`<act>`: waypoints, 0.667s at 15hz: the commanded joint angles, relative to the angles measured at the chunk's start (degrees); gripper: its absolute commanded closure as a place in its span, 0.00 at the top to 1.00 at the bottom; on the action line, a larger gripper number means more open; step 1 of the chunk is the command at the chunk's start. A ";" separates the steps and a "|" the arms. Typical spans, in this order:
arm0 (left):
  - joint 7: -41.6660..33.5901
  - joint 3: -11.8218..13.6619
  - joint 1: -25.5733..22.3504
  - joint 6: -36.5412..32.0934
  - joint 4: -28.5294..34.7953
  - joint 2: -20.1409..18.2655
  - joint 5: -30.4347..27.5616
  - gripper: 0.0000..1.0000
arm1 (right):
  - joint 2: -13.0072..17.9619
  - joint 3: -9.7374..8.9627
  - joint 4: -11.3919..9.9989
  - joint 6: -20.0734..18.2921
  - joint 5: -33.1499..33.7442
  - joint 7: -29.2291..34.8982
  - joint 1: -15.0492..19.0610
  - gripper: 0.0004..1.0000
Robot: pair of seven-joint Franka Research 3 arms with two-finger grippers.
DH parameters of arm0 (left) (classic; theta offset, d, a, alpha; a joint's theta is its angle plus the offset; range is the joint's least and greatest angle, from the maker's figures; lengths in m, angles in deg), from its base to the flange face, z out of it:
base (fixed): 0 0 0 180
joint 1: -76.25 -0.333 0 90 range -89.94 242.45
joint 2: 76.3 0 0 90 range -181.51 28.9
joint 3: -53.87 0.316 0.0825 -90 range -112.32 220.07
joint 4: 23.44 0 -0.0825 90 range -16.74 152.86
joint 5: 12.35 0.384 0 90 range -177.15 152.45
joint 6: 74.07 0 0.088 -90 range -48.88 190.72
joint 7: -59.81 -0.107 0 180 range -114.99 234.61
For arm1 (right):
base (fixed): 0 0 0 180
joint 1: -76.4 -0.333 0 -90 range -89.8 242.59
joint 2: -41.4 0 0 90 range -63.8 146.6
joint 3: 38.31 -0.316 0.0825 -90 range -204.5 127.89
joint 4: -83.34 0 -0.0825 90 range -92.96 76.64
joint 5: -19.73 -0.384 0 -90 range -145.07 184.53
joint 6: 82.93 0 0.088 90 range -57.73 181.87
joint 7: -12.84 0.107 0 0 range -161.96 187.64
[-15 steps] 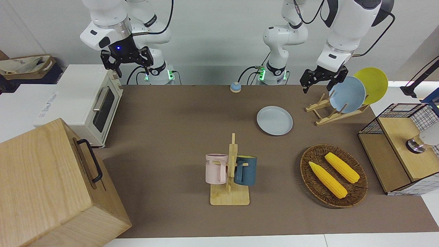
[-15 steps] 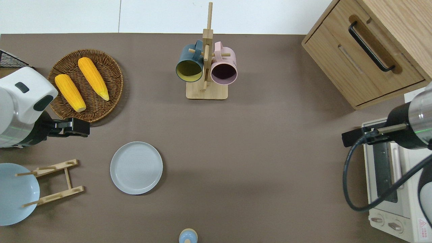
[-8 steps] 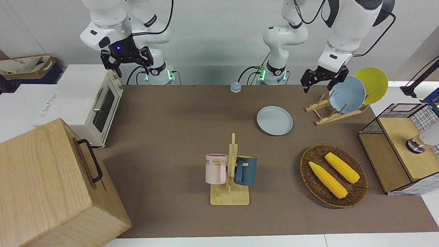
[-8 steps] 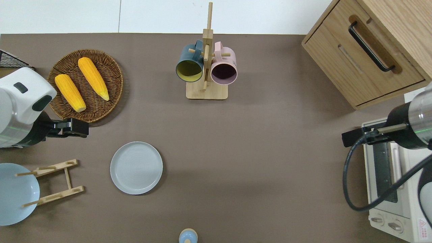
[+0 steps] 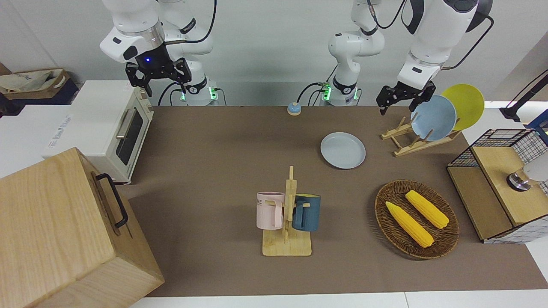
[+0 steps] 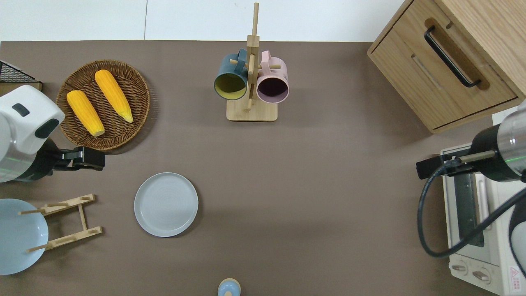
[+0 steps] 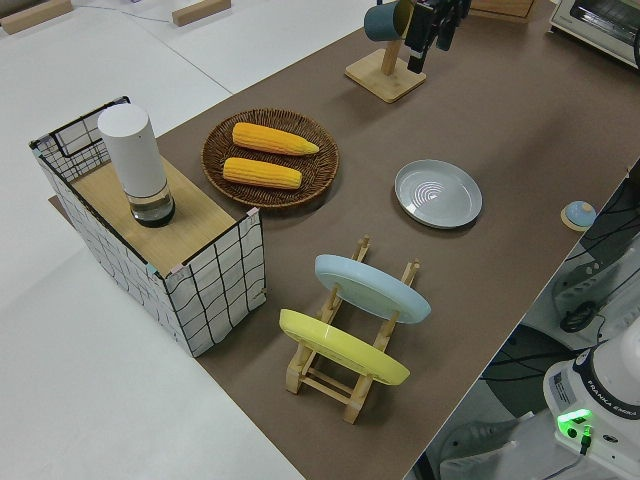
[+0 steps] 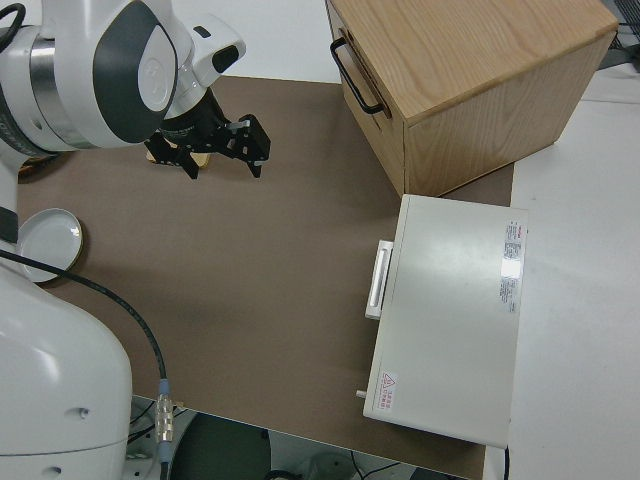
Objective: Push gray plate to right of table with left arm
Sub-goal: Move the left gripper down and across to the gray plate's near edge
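The left gripper hangs in the air with its fingers spread wide and nothing between them, over bare table between the wicker basket of corn and the wooden plate rack. Over the last second it has drifted slightly toward the left arm's end of the table and away from the gray plate, so the arm looks to be lining up a start position rather than pushing yet. The gray plate has not moved: it lies flat on the table, beside the rack and nearer to the robots than the basket, well apart from the gripper. No contact has been made, so the push is still to come. The gripper probably needs to come down at the plate's rim on the rack's side before sweeping toward the right arm's end. The right arm is parked.
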 commanded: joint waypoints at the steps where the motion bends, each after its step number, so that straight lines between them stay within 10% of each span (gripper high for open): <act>1: -0.95 1.88 0.27 6.91 15.23 -11.31 -0.27 1.00 | 0.17 -0.96 0.50 -0.89 -0.25 0.74 1.13 0.98; 10: -2.98 4.25 0.44 23.76 39.40 -20.73 -0.71 1.00 | 0.17 -0.96 0.50 -0.89 -0.33 0.74 1.13 0.98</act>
